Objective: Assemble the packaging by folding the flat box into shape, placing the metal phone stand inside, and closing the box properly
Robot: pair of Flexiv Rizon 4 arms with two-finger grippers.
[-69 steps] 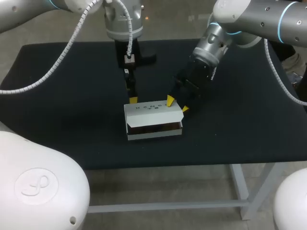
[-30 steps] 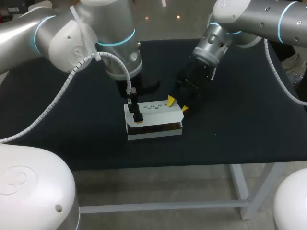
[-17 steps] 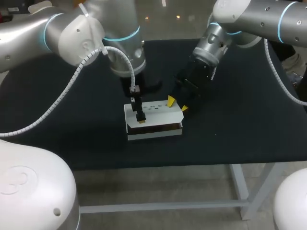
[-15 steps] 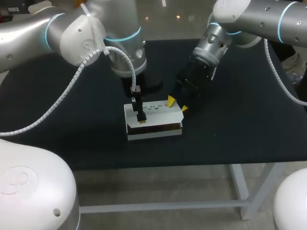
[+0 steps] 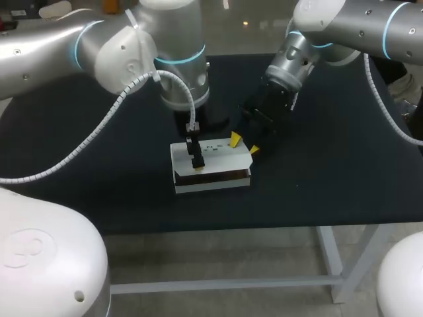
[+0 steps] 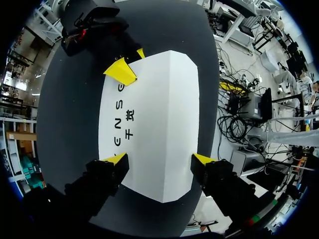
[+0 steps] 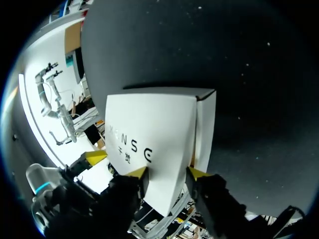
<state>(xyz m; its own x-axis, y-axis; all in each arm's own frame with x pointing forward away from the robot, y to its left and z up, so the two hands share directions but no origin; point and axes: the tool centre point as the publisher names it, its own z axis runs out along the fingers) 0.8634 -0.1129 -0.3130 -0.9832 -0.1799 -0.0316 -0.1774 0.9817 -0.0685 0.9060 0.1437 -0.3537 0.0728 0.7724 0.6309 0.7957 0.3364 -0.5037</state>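
My left gripper (image 6: 159,159) is hanging over the white box (image 5: 211,187). Its fingers (image 6: 115,159) are spread wide, not squeezing, one at the far edge of the lid (image 6: 154,99) and one at the near edge. My right gripper (image 7: 167,173) is sitting at the box's far right corner; I cannot tell if it is gripping. The box is lying in the middle of the black table (image 5: 317,172). A dark gap (image 5: 213,174) is showing under the lid's near edge. So I should be pushing straight down, slowly, keeping the lid flat and not squashing it.

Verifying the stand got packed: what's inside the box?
Through the box's open front only a dark brown interior shows. The white lid covers everything else, so whether the stand is in there cannot be seen.
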